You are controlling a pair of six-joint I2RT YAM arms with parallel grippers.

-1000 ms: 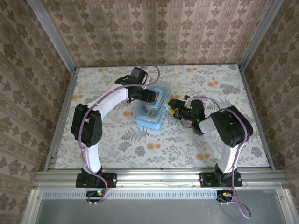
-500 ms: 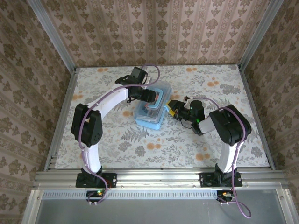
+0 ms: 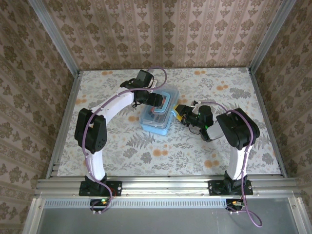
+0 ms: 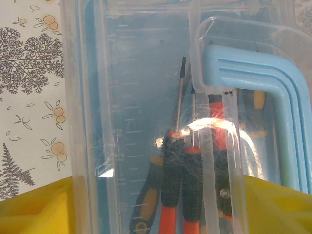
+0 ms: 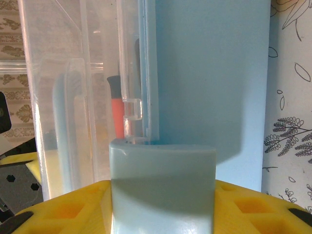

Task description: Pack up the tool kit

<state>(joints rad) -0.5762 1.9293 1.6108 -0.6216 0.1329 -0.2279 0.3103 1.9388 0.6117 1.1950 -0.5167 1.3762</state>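
The light-blue case (image 3: 158, 119) lies near the middle of the desk (image 3: 146, 151) with its clear lid down. Through the lid show the screwdrivers (image 4: 171, 161), just beside the blue handle (image 4: 253, 68). The left gripper (image 3: 157, 101) is over the case's lid, one finger beside the handle. At the case's right side, the right gripper (image 3: 179, 113) is closed on the latch (image 5: 163, 185).

- A light-blue case (image 3: 157, 122) is seen on the flowered bench (image 3: 146, 153), between the two claws.
- The case is found directly beneath the left claw (image 3: 163, 102).
- It is met just left of the right claw (image 3: 179, 113), touching it.
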